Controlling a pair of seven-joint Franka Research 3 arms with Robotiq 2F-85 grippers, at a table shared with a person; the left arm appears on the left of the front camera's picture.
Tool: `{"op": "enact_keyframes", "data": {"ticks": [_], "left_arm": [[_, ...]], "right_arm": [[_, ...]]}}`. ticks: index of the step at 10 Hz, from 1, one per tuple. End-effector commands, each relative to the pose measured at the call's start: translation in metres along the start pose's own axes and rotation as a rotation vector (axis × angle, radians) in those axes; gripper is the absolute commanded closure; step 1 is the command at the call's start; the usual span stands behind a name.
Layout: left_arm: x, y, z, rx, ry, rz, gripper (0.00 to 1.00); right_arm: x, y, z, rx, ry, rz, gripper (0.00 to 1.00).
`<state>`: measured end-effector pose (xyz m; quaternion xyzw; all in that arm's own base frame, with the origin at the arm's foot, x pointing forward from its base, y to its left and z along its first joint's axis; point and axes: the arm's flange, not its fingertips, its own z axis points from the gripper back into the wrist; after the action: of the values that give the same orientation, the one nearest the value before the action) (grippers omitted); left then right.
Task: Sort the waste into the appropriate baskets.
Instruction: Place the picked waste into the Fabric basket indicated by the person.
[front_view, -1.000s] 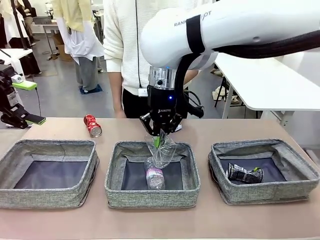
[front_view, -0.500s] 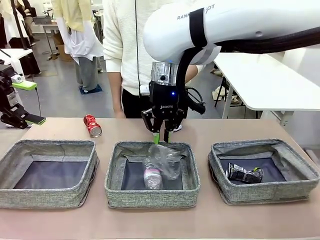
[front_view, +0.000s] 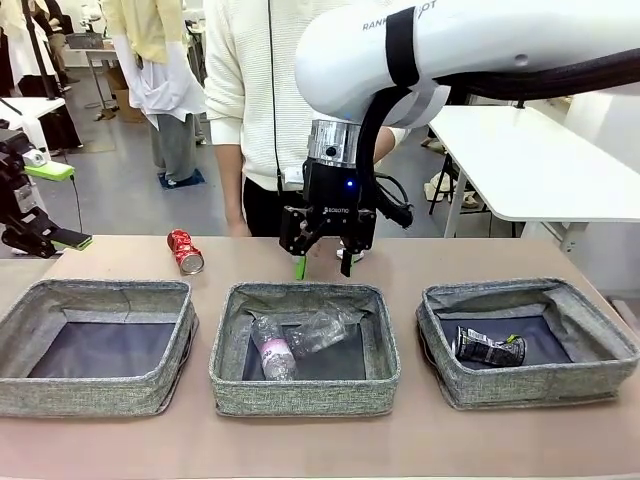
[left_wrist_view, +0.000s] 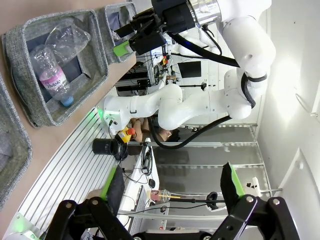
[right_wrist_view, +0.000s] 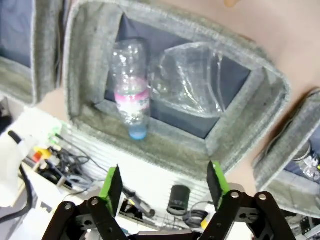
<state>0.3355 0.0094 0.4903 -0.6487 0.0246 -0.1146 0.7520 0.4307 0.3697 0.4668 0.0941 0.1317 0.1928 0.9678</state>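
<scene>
Front view — right claw (front_view: 322, 266) released over middle basket (front_view: 300, 395), cup (front_view: 322, 328) and bottle (front_view: 271, 356) inside; left claw (front_view: 58, 205) also spread.

R arm (front_view: 480, 50) reaches in from upper right, wrist pointing straight down at mid frame. R gripper (front_view: 323, 262) has jaws wide apart, holding nothing. L gripper (front_view: 58, 205) at left edge, jaws wide apart too.

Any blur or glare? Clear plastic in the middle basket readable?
Front view: sharp, evenly lit; clear plastic cup faint in the dark-lined middle basket. Right wrist view: slightly soft, bottle label legible as pink. Left wrist view: wall at right washed out.
</scene>
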Motion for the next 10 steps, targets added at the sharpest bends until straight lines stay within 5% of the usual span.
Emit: {"op": "enact_keyframes", "data": {"ticks": [1,4,6,7,9,10], "left_arm": [[-0.002,-0.002,0.001,-0.003,0.01,-0.021,0.0],[-0.002,-0.002,0.001,-0.003,0.01,-0.021,0.0],[-0.002,-0.002,0.001,-0.003,0.01,-0.021,0.0],[-0.002,-0.002,0.001,-0.003,0.01,-0.021,0.0],[-0.002,-0.002,0.001,-0.003,0.01,-0.021,0.0],[-0.002,-0.002,0.001,-0.003,0.01,-0.021,0.0]], "right_arm": [[-0.003,-0.012,0.008,0.166,0.06,0.104,0.0],[-0.018,-0.098,0.022,0.731,0.139,0.293,0.0],[-0.07,-0.194,0.03,0.99,-0.132,0.085,0.0],[-0.101,-0.233,0.031,1.093,-0.267,-0.161,0.0],[-0.165,-0.291,0.027,1.249,-0.516,-0.551,0.0],[-0.184,-0.3,0.024,1.253,-0.599,-0.566,0.0]]}}
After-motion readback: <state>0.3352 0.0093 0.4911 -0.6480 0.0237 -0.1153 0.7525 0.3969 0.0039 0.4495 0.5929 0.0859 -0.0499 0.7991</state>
